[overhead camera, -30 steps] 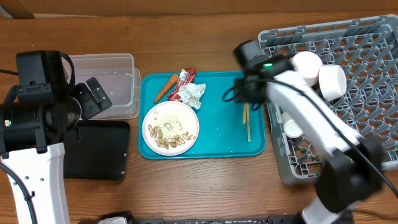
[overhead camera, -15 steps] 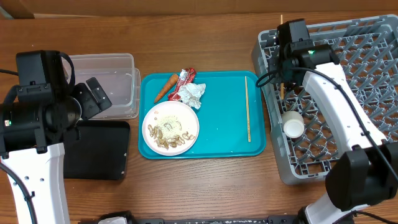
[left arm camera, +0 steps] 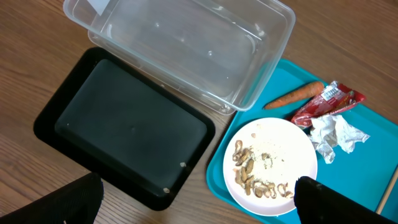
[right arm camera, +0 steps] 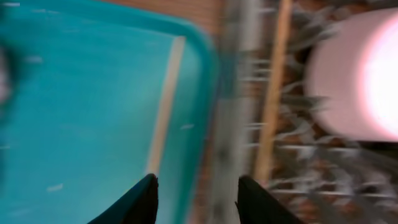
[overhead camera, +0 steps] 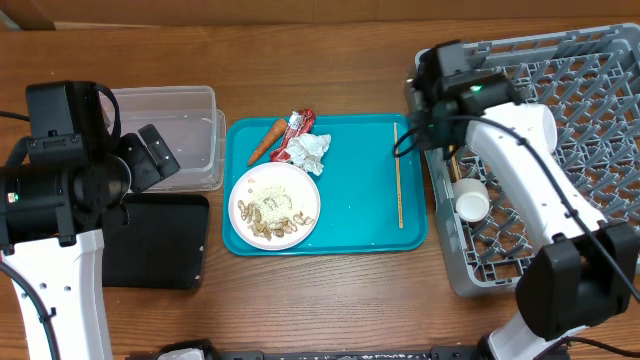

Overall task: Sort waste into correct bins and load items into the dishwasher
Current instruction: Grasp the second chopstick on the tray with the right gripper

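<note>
From above, my left pincer [overhead camera: 160, 152] hangs off the left side of the teal tray [overhead camera: 355, 190], over the two bins: one clear tub [overhead camera: 180, 120] and one black tray [overhead camera: 160, 240], side by side. On the teal tray I count one white plate [overhead camera: 262, 178] carrying beige food scraps [overhead camera: 275, 218], and behind it one carrot piece [overhead camera: 266, 141], one red snack wrapper [overhead camera: 296, 130] and one crumpled tissue [overhead camera: 310, 152]. One chopstick [overhead camera: 398, 175] lies along the tray's right edge. My right pincer [overhead camera: 432, 95] is at the tray's far right corner, over the near edge of the grey dish rack [overhead camera: 590, 90], where one small cup [overhead camera: 471, 205] sits.

My left wrist camera shows my two fingers [left arm camera: 68, 199] spread as wide as they go with nothing between them. Below them lie the tub [left arm camera: 186, 43], the black tray [left arm camera: 124, 124], both empty, and the tray's left end with plate [left arm camera: 273, 134], carrot [left arm camera: 293, 95], wrapper [left arm camera: 323, 102] and tissue [left arm camera: 333, 134].

My right wrist camera is blurred (edges smear). My two fingers [right arm camera: 134, 199] stand partly apart, gripping nothing. One chopstick [right arm camera: 165, 99] rests inside the tray's right rim; a second chopstick [right arm camera: 273, 93] lies just outside that rim, on the rack grid beside the cup [right arm camera: 354, 74]
</note>
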Tool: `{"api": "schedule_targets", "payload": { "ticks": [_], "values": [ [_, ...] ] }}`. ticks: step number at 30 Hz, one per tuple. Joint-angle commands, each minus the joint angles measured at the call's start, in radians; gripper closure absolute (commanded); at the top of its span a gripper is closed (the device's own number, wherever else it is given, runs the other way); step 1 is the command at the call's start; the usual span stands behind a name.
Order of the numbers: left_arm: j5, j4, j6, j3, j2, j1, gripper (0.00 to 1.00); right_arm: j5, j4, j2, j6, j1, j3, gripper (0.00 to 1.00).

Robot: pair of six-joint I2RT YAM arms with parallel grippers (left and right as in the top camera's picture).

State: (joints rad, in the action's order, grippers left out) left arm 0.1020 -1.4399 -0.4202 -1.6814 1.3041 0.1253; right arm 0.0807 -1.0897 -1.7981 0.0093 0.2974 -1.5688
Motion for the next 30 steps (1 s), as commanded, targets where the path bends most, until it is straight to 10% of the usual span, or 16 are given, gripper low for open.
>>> {"api": "schedule_targets", "payload": {
  "ticks": [1,19,27,30],
  "values": [
    [0.002,0.003,-0.014,-0.010,0.003,0.005,0.00,-0.119,-0.009,0.016,0.169,0.060,-0.002,0.56],
    [0.002,0.003,-0.014,-0.010,0.003,0.005,0.00,0.127,0.063,-0.293,0.467,0.126,0.082,0.55],
    [0.002,0.003,-0.014,-0.010,0.003,0.005,0.00,-0.012,0.065,-0.330,0.376,0.126,0.082,0.96],
    [0.002,0.003,-0.014,-0.010,0.003,0.005,0.00,-0.024,0.048,-0.323,0.377,0.126,0.081,0.96]
  ]
}}
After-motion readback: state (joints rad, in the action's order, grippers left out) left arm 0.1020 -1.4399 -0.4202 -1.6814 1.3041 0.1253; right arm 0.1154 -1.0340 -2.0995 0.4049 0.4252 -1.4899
